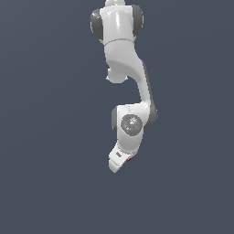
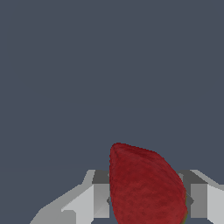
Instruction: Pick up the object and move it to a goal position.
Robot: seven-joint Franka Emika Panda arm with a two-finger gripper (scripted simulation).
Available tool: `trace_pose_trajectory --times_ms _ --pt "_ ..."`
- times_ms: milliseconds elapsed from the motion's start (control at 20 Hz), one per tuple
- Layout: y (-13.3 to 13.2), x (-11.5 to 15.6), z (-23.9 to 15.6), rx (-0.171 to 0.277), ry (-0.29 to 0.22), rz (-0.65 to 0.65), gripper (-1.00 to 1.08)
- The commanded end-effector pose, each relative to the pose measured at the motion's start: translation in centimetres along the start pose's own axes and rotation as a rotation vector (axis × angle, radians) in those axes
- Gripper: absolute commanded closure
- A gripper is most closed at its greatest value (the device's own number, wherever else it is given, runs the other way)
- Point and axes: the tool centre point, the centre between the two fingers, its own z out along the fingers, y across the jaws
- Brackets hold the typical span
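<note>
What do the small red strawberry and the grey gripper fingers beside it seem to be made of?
The small red strawberry looks like soft fruit flesh with a matte, finely dimpled skin, though it is only a render. The grey gripper fingers look like hard plastic or metal: flat faces, sharp edges, even dull shading. Which one cannot be told.

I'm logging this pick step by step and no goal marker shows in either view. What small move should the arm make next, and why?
Probably keep the gripper shut and begin a slow carry. In the wrist view the strawberry sits between the fingers, which flank it closely on both sides. In the exterior view only a red sliver shows at the hand, so grip depth is unclear.
</note>
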Motion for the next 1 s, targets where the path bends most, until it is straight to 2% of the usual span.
trace_pose_trajectory --times_ms 0,500,950 --pt "0.0 0.0 0.0 0.0 0.0 0.0 1.08" --pt "0.0 -0.7 -1.8 0.0 0.0 0.0 1.08" --pt "0.0 -3.1 -7.6 -0.001 -0.001 0.0 1.08"
